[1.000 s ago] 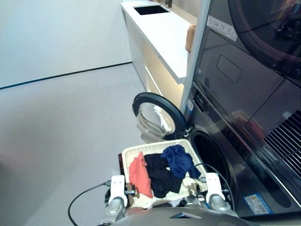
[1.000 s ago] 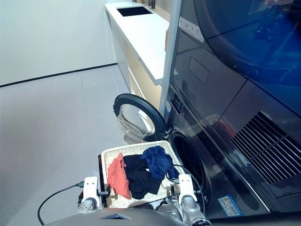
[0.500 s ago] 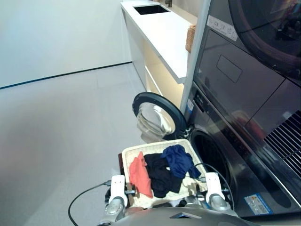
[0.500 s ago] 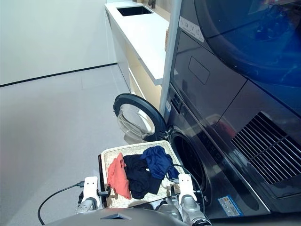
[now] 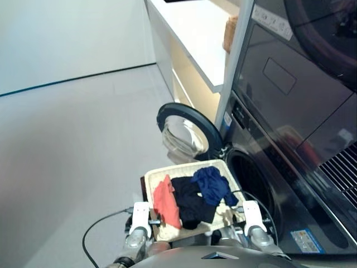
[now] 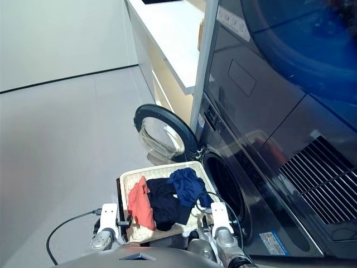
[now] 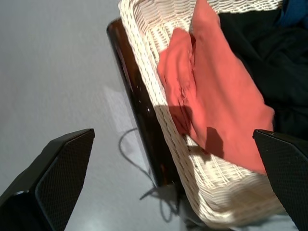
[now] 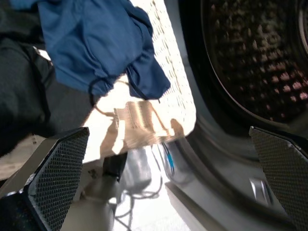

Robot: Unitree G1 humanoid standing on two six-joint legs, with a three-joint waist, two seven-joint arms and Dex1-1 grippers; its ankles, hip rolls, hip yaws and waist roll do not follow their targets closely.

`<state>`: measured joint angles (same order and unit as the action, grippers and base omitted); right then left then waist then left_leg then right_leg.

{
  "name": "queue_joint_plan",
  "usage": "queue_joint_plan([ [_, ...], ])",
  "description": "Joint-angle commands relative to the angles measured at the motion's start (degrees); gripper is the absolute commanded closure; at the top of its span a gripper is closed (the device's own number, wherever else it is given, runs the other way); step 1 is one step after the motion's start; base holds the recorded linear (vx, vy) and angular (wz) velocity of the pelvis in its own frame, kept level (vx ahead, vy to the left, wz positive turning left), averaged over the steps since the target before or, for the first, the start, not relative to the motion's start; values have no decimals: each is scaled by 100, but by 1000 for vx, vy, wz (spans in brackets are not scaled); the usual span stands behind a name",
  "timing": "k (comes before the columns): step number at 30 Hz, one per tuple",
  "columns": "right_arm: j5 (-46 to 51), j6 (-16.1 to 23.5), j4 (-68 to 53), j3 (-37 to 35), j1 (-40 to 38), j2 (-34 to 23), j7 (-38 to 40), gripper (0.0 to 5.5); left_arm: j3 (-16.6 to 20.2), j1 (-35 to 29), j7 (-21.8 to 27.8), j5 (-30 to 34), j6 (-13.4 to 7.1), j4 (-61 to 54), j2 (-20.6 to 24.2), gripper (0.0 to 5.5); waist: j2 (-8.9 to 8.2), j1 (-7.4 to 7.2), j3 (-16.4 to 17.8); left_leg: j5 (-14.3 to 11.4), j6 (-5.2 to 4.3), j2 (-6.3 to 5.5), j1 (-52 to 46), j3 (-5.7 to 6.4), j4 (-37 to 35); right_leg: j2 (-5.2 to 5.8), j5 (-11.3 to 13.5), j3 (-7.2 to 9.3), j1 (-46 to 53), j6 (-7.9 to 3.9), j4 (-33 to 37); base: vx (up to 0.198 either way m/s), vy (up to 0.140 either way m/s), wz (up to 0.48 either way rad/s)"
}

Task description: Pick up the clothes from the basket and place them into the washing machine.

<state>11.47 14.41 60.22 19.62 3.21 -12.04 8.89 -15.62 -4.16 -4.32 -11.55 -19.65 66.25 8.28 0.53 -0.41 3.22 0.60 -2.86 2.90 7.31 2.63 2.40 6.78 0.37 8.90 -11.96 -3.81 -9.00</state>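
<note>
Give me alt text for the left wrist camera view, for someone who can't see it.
A coral-orange garment lies folded in a cream woven basket, next to a black garment. The left gripper is open, its two black fingers apart at the lower corners, above grey floor beside the basket.

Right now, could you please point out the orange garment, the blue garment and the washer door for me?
orange garment point(image 7: 226, 110), left wrist view, middle of the flat cloth.
blue garment point(image 8: 96, 43), right wrist view, centre of the bunched fabric.
washer door point(image 5: 181, 135), left eye view, the clear glass of the open porthole.
</note>
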Motion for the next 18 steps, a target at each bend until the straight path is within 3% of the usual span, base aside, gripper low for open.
queue_joint_plan([
  [1, -125, 390, -604, 232, 539, -158, -46, 0, -66, -577, -188, 432, -196, -273, 250, 0, -189, -192, 215, 323, -71, -110, 556, -383, 125, 121, 645, -108, -152, -332, 541, 0, 0, 0],
  [8, -73, 485, -1235, 460, 1014, -418, -129, 0, -439, -1256, -253, 927, -205, -392, 607, 0, -243, -335, 575, 119, 1, -84, 1643, -384, 1075, 151, 635, -200, -1202, -255, -138, -25, 14, -32],
  [18, 99, 577, -1981, 572, 1656, -714, -195, 0, -556, -2081, -289, 795, -155, -496, 1007, 0, -209, -510, 943, -57, 53, -73, 3124, -365, 1923, 132, 486, -234, -2741, -188, -996, -23, 13, 1],
])
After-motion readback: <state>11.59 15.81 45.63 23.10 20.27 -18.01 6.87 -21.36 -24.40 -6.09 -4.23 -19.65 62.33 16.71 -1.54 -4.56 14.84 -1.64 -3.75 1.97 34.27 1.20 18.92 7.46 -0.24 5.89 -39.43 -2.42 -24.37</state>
